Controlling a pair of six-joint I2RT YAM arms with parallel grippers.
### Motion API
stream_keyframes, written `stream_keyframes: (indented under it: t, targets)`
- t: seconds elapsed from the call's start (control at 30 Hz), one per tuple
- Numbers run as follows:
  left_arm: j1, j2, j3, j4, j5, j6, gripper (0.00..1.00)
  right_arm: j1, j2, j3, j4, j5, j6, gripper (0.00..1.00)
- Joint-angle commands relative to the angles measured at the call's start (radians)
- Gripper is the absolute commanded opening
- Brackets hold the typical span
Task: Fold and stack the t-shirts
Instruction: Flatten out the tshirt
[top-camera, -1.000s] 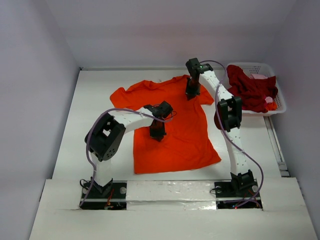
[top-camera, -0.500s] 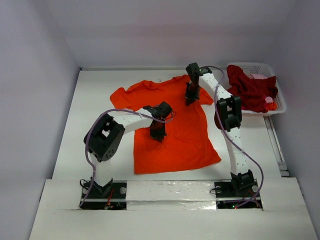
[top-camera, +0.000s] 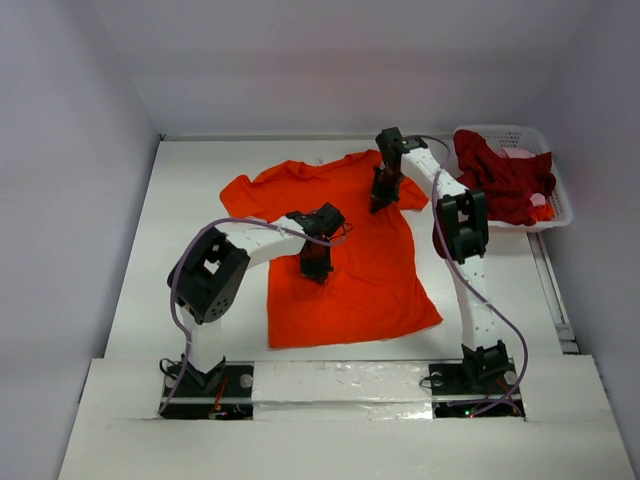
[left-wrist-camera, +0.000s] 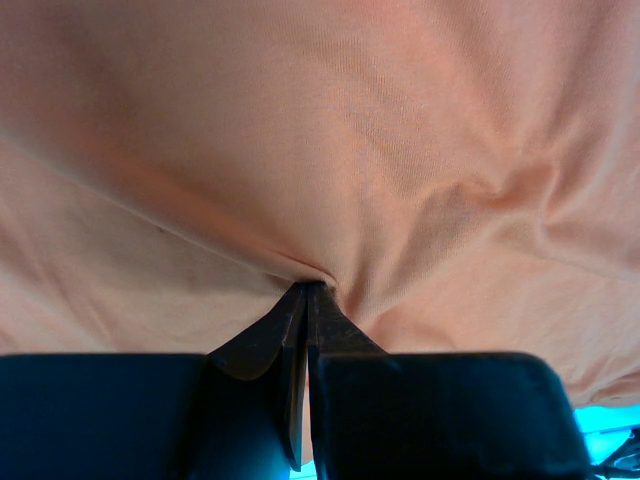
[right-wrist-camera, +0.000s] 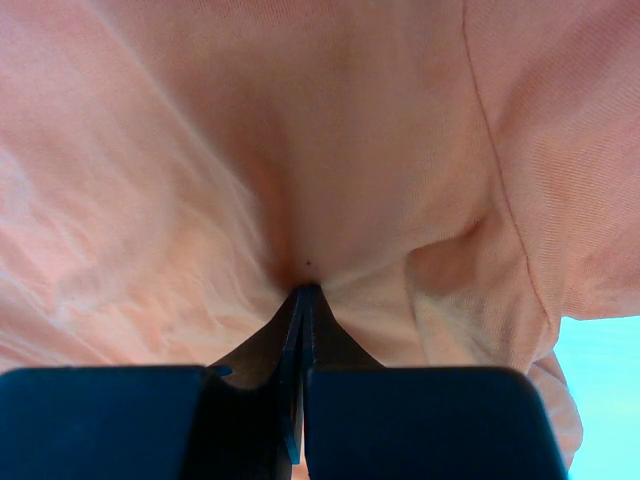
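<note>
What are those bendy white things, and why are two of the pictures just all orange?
Those are two robot arms. The big picture looks down on them from above. An orange t-shirt lies spread on the white table. The other two pictures come from little cameras on the arms' wrists, so close to the shirt that it fills them. The left gripper and the right gripper are like two-finger hands. Each is pinched shut on a small fold of the orange shirt. On the right, a white basket holds a dark red shirt and a bit of pink cloth.
</note>
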Motion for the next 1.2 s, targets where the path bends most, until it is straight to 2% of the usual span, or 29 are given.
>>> stream_keyframes:
  t: [0.0,0.47,0.7,0.83,1.17]
  targets:
    - [-0.013,0.036,-0.051,-0.020,0.009,0.007,0.00,0.005,-0.014,-0.048,0.015,0.022,0.008,0.00]
    - [0.007,0.057,-0.094,0.000,0.043,0.004,0.00,0.005,-0.160,-0.286,0.113,0.113,0.031,0.00]
    - [0.030,0.017,-0.129,-0.019,0.033,0.007,0.00,0.005,-0.215,-0.385,0.151,0.122,0.030,0.00]
    - [0.073,-0.021,-0.174,-0.036,0.027,0.024,0.00,0.005,-0.246,-0.401,0.159,0.162,0.033,0.00]
    - [0.122,-0.127,-0.280,-0.046,0.039,0.050,0.00,-0.006,-0.240,-0.358,0.145,0.146,0.040,0.00]
